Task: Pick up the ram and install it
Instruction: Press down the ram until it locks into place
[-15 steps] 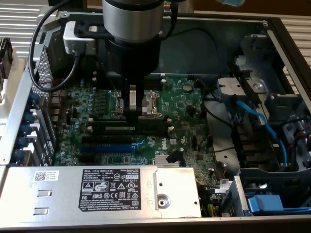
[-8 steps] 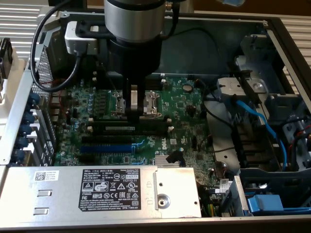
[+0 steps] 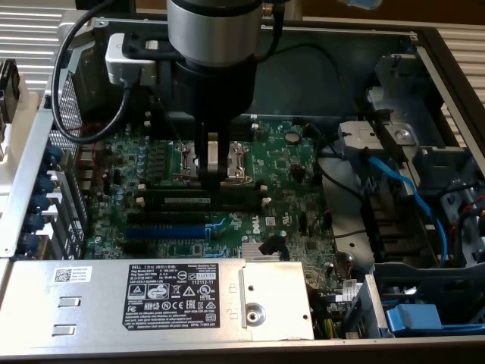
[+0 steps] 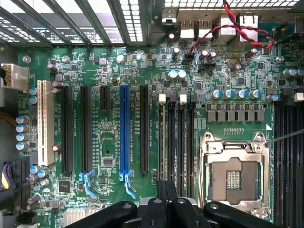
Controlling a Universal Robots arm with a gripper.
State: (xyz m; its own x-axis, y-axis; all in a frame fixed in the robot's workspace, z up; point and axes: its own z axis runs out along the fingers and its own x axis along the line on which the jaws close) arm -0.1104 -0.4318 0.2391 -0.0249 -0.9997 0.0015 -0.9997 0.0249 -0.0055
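From the exterior view my hand [image 3: 213,179] is closed down over the motherboard [image 3: 288,163], its tips at the ram [image 3: 203,199], which lies in a slot near the board's middle, partly hidden. On the wrist view I count eight memory slots [image 4: 176,133] and one blue slot [image 4: 124,133]; my fingers [image 4: 166,199] are cut off.

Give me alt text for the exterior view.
The gripper, shut, hangs low over the green motherboard inside an open computer case, just above the ram lying along its slots. A silver power supply fills the near edge.
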